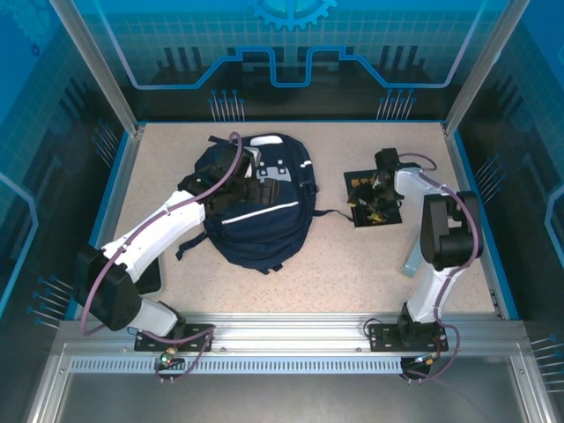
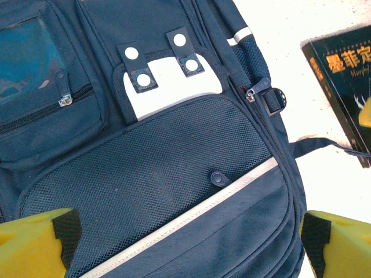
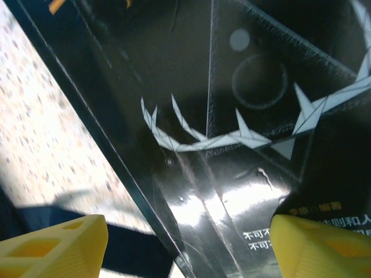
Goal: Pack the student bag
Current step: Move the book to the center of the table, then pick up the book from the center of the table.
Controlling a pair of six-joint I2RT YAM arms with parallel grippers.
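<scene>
Speckled bench [image 1: 352, 264] is carrying the student bag [image 1: 260, 207] left of centre (pockets up). Over it the left gripper [image 2: 188, 231] is hovering, jaws wide; the right gripper [image 3: 188, 243] is gaping above a book [image 2: 342, 69].

Student bag [image 1: 264, 231] partly under left arm [image 1: 159, 229]; book [image 2: 342, 87] cropped rightward

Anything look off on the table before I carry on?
Nothing spilled or damaged. The black book lies skewed on the table, right of the backpack, with a bag strap trailing toward it.
</scene>
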